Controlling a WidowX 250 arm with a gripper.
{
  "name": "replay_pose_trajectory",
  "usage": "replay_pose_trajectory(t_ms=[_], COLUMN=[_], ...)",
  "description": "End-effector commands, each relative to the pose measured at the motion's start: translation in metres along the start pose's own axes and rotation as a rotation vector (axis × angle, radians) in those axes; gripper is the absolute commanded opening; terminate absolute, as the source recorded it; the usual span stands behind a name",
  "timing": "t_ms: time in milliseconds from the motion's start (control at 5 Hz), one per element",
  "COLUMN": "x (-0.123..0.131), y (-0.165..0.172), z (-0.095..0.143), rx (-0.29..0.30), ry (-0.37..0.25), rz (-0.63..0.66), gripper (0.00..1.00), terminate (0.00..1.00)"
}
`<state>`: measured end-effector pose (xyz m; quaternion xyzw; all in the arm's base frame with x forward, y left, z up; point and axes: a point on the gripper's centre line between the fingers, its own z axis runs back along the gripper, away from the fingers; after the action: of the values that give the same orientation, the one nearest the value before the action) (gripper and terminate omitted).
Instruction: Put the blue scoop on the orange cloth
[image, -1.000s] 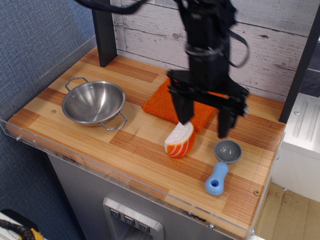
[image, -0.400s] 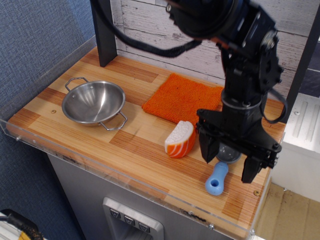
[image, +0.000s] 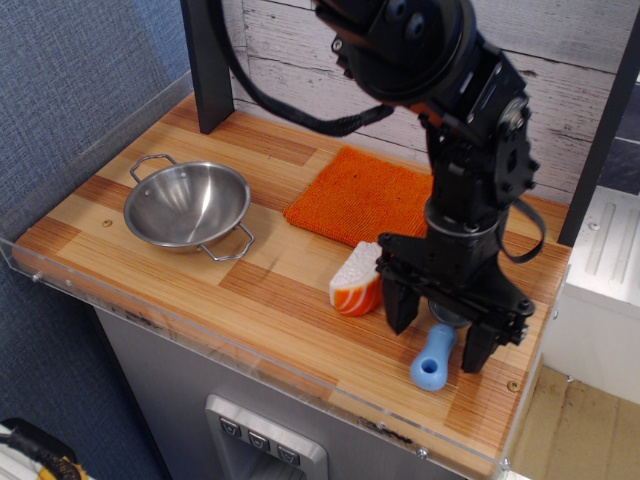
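Since the earlier frames the arm comes from above the orange cloth (image: 362, 195) to the front right part of the bench (image: 150, 260), and in the last moment it goes a little lower and a little to the left, so now the black claw (image: 436, 335) stands over the blue scoop (image: 433, 360). Its two fingers (image: 397, 300) are spread apart, one on each side of the scoop, and nothing is pinched between them; I cannot tell if they touch the bench. Only the light-blue handle of the scoop shows, pointing to the front edge, while the grey bowl is almost hidden behind the claw. The scoop lies near the front right corner, close to the clear plastic rim (image: 330, 385) that runs along the front of the bench. Just beside the left finger sits the orange-and-white striped toy wedge (image: 355, 282), between the scoop and the cloth. The orange cloth lies flat toward the back, near the white plank wall (image: 290, 70), with its right part covered by the arm. Well apart, on the left side, stands the steel bowl (image: 188, 208) with two handles. Between this bowl and the wedge there is bare wood.
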<state>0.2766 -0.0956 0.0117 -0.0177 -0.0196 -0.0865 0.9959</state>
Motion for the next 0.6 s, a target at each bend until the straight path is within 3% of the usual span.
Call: replay_pose_trajectory(t_ms=[0,400], x=[-0.001,0.005], y=[0.005,0.007], z=[-0.004,0.029], rx=[0.01,-0.019], ry=[-0.013,-0.064], rz=[0.002,-0.002], gripper=[0.0,0.0], terminate=[0.0,0.0])
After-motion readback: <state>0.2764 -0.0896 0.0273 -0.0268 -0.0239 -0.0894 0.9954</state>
